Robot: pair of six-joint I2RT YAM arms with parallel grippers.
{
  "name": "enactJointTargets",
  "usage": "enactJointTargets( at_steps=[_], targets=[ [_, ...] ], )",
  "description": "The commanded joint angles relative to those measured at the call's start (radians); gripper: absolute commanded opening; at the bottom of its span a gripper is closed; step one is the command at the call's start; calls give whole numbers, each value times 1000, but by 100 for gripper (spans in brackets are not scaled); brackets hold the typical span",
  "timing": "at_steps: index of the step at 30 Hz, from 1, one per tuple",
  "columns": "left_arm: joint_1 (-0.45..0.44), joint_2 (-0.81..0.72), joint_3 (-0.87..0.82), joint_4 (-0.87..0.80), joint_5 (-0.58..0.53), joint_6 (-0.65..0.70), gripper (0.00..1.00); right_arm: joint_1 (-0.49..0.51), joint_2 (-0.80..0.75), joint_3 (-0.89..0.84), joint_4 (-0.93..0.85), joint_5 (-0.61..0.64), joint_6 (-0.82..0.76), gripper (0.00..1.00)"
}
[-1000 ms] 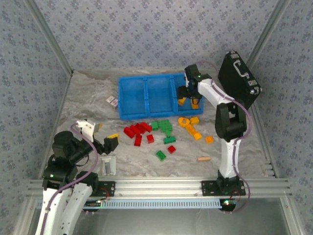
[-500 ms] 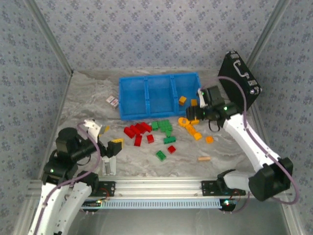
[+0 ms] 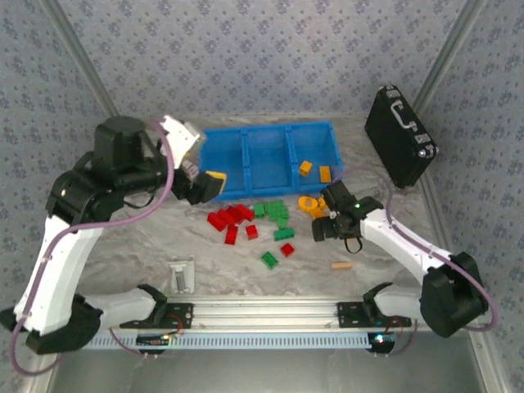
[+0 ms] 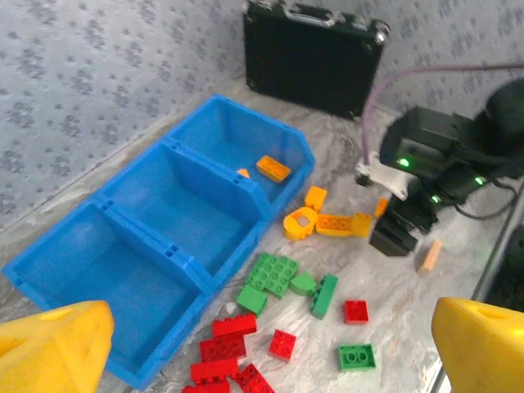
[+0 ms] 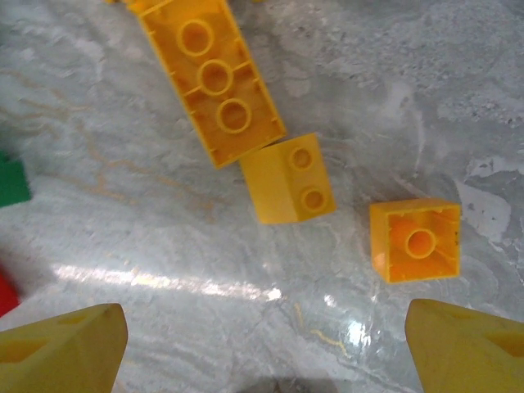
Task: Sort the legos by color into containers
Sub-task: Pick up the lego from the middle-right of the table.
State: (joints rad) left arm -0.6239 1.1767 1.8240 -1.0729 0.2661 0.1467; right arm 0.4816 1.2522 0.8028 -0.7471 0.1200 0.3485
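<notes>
Three orange legos (image 5: pixel 288 178) lie close together on the desk (image 5: pixel 164 246) in the upper and middle part of the right wrist view, one on its side. Two more are already in the right bin of the containers (image 3: pixel 266 160). The right fingers (image 5: pixel 65 352) stand open and empty above them, so closing here may catch two bricks or push one away. The left fingers (image 4: pixel 49 344), also open and empty, hang high by the left end of the containers, well away from the right arm.
</notes>
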Motion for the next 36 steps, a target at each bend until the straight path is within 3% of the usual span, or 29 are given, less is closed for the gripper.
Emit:
enactJointTargets(
  at_steps=[1,4,8,13,19,36],
  targets=[
    [-121,33,40,-183,-124,47,100,-19,46,-15,62,3,1,90],
    [-228,58,1,-176,-201,50,100,-46,105,4,93,-22,-29,88],
    [-307,95,-34,-152,-299,35,100,-93,150,25,132,-68,-44,84],
    [-329,107,-83,-55,-234,-20,100,-98,229,81,124,-68,-54,82],
    [-336,116,-103,9,-260,-59,100,-90,368,159,87,-84,-63,75],
    [-338,95,-190,62,-277,-42,100,-67,398,164,16,-91,-58,67]
  ],
)
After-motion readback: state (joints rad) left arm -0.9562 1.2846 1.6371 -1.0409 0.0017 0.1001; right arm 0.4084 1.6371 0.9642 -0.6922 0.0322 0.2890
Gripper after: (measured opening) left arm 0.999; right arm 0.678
